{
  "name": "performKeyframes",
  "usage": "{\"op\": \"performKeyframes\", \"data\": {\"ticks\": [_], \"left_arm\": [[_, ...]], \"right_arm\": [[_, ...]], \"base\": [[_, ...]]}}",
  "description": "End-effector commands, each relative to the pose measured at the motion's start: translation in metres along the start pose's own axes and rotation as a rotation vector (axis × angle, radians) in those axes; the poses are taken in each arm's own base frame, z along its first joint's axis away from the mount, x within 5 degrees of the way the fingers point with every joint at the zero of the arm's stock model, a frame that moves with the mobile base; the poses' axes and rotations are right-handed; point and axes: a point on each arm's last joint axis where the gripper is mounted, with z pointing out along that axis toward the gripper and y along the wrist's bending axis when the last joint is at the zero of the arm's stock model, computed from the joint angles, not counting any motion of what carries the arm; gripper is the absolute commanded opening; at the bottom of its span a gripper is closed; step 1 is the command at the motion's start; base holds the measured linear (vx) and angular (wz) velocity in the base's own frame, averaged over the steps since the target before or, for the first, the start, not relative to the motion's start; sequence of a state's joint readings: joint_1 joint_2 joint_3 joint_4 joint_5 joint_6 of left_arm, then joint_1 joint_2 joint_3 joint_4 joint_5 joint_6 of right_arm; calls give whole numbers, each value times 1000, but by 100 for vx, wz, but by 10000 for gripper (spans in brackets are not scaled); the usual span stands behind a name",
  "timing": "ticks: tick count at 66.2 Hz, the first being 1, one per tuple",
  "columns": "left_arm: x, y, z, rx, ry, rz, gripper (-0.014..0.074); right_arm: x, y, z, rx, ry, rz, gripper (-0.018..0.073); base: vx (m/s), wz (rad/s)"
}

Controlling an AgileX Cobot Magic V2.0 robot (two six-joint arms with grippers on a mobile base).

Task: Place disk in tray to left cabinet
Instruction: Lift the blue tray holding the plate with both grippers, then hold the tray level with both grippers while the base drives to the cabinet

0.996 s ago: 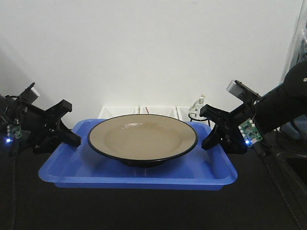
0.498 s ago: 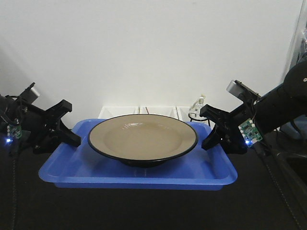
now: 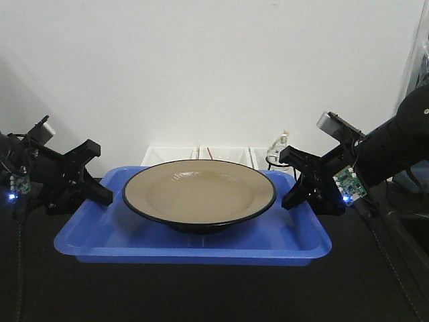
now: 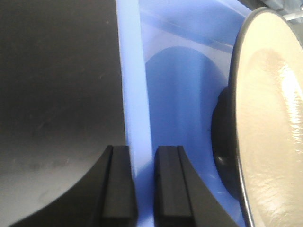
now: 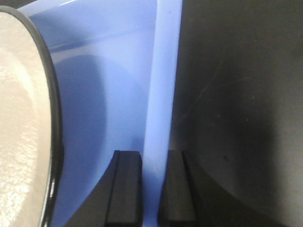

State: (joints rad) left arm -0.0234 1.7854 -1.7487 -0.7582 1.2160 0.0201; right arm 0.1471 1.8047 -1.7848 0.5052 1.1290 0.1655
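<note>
The disk (image 3: 199,194) sits tan face up in the tray (image 3: 194,247), centred between its left and right edges and slightly nearer its far edge.

My left gripper (image 3: 102,194) is clamped on the rim of the tray's left edge. My right gripper (image 3: 293,196) is clamped on the rim of the right edge. Both sets of jaws are narrowed to the thickness of the rim.

The front view shows both arms, the whole tray, the white bins (image 3: 171,154) behind its far edge and the dark surface (image 3: 201,295) beneath. I cannot tell from it whether the tray rests on that surface.

The left wrist view shows the left gripper (image 4: 144,187) with its fingers (image 4: 118,189) on either side of the pale blue rim, and the disk's black edge to the inside. The right wrist view shows the right gripper (image 5: 150,189) doing the same, one finger inside the tray and one outside.
</note>
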Motion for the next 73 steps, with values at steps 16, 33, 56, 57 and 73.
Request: {"op": "performKeyframes", "data": {"ticks": [16,33,56,57,73], "left_arm": [[11,-48,-23,215,-9,14,-1],[11,-48,-23,215,-9,14,-1],[11,-48,-23,215,-9,14,-1],[11,-48,-23,215,-9,14,-1],[11,-48,-23,215,-9,14,-1]], "right_arm": [[4,38,-32,-201,-79,4,-4],[4,39,-32,-201,-78,4,-4],[4,39,-32,-201,-78,4,-4],[4,39,-32,-201,-78,4,-4],[4,39,-32,-201,-78,4,-4]], "base": [[-16,6],[-20,14],[-16,48],[-14,59],[-12,62]]}}
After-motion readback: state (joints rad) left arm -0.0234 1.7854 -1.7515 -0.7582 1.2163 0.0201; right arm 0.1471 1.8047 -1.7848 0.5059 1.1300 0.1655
